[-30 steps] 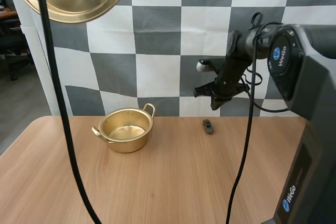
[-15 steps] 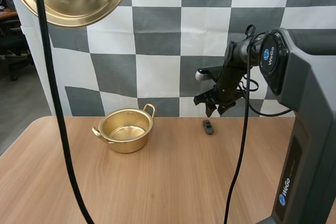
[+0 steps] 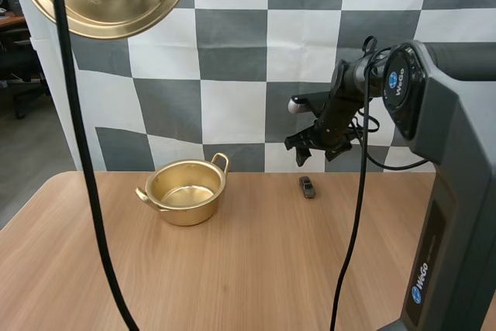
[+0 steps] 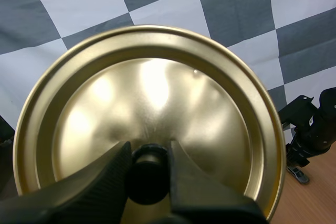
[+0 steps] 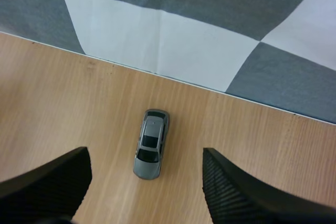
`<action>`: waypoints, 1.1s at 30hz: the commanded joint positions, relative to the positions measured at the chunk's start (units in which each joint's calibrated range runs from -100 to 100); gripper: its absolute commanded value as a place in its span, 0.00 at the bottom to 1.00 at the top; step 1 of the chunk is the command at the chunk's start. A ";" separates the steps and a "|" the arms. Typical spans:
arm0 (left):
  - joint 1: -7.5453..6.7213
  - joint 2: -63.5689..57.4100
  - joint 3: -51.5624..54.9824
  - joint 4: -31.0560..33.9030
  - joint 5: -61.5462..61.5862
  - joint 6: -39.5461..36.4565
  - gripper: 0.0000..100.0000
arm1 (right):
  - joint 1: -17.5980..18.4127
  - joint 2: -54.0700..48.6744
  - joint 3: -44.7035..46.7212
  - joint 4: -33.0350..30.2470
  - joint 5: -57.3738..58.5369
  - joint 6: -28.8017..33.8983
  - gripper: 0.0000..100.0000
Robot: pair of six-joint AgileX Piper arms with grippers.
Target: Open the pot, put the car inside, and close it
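Currently 1 pot, 1 car below splayed-open right hand, left hand gripping 1 lid.

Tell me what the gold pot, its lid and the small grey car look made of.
Gold two-handled pot: thin metal, likely brass-coloured aluminium, satin sheen with soft reflections inside. Round gold lid: same metal, bright glare patches; its black knob looks plastic. Small grey toy car: glossy painted body, die-cast metal or plastic, hard to tell.
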 commanded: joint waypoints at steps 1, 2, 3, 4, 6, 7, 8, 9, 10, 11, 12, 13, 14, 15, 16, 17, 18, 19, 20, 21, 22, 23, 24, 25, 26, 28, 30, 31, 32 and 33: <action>-0.02 -0.03 -0.04 -0.05 0.08 -0.05 0.00 | 0.04 -0.03 -0.08 2.17 -0.18 -5.24 1.00; -0.02 -0.03 -0.04 -0.05 0.08 -0.05 0.00 | 0.04 -0.03 -0.08 4.06 1.17 -10.11 1.00; -0.02 -0.03 -0.04 -0.05 0.08 -0.05 0.00 | 0.04 -0.03 -0.08 5.26 2.52 -12.69 1.00; -0.02 -0.03 -0.04 -0.05 0.08 -0.05 0.00 | 0.04 -0.03 -0.08 6.09 3.47 -14.08 1.00; -0.02 -0.03 -0.04 -0.05 0.08 -0.05 0.00 | 0.04 -0.03 -0.08 6.43 4.39 -15.03 1.00; -0.02 -0.03 -0.04 -0.05 0.08 -0.05 0.00 | 0.04 -0.03 -0.08 6.43 4.80 -15.80 1.00; -0.02 -0.03 -0.04 -0.05 0.08 -0.05 0.00 | 0.04 0.09 -0.08 6.22 4.77 -15.92 1.00; -0.02 -0.03 -0.04 -0.05 0.08 -0.05 0.00 | 0.04 0.09 -0.08 6.06 4.77 -15.92 1.00; -0.02 -0.03 -0.04 -0.05 0.08 -0.05 0.00 | 0.04 0.09 -0.08 5.92 4.77 -15.71 1.00; -0.02 -0.03 -0.04 -0.05 0.08 -0.05 0.00 | 0.04 0.09 -0.08 5.92 4.77 -15.47 1.00; -0.02 -0.03 -0.04 -0.05 0.08 -0.05 0.00 | 0.04 0.09 -0.08 6.03 4.77 -15.36 1.00; -0.02 -0.03 -0.04 -0.05 0.08 -0.05 0.00 | 0.04 0.17 -0.08 6.03 4.27 -15.36 1.00; -0.02 -0.03 -0.04 -0.05 0.08 -0.05 0.00 | 0.04 0.33 -0.08 6.03 3.49 -14.87 1.00; -0.02 -0.03 -0.04 -0.05 0.08 -0.05 0.00 | 0.04 0.47 -0.08 5.62 2.28 -13.93 1.00; -0.02 -0.03 -0.04 -0.05 0.08 -0.05 0.00 | 0.04 0.72 -0.08 4.99 0.58 -12.50 1.00; -0.02 -0.03 -0.04 -0.05 0.08 -0.05 0.00 | 0.04 1.07 -0.08 4.36 -1.18 -11.12 1.00; -0.02 -0.03 -0.04 -0.05 0.08 -0.05 0.00 | 0.04 1.35 -0.08 3.70 -2.35 -10.25 1.00; -0.02 -0.03 -0.04 -0.05 0.08 -0.05 0.00 | 0.04 1.92 -0.08 3.07 -3.26 -9.57 1.00; -0.02 -0.03 -0.04 -0.05 0.08 -0.05 0.00 | 0.04 2.35 -0.08 2.85 -3.95 -9.16 1.00; -0.02 -0.03 -0.04 -0.05 0.08 -0.05 0.00 | 0.04 2.66 -0.08 2.85 -4.40 -9.01 1.00; -0.02 -0.03 -0.04 0.08 0.08 -0.05 0.00 | 0.04 3.16 -0.08 2.85 -4.62 -9.01 1.00; -0.02 -0.03 -0.04 0.08 0.08 -0.05 0.00 | 0.04 3.47 -0.08 2.85 -4.62 -8.94 1.00; -0.02 -0.03 -0.04 0.08 0.08 -0.05 0.00 | 0.04 4.07 -0.08 2.85 -4.62 -8.94 1.00; -0.02 -0.03 -0.04 0.08 0.08 -0.05 0.00 | 0.04 4.57 -0.08 2.85 -4.62 -8.94 1.00; -0.02 -0.03 -0.04 0.08 0.08 -0.05 0.00 | 0.04 5.00 -0.08 2.85 -4.62 -8.94 1.00; -0.02 -0.03 -0.04 0.08 0.08 -0.05 0.00 | 0.04 5.90 -0.08 2.85 -4.01 -8.94 1.00; -0.02 -0.03 -0.04 0.08 0.08 -0.05 0.00 | 0.04 6.70 -0.08 3.14 -3.14 -8.94 1.00; -0.02 -0.03 -0.04 0.08 0.08 -0.05 0.00 | 0.04 7.10 -0.08 3.29 -2.66 -8.94 1.00; -0.02 -0.03 -0.04 0.08 0.08 -0.05 0.00 | 0.04 7.27 -0.08 3.29 -2.72 -8.94 1.00; -0.02 -0.03 -0.04 0.08 0.08 -0.05 0.00 | 0.04 7.65 -0.08 3.43 -2.42 -8.94 1.00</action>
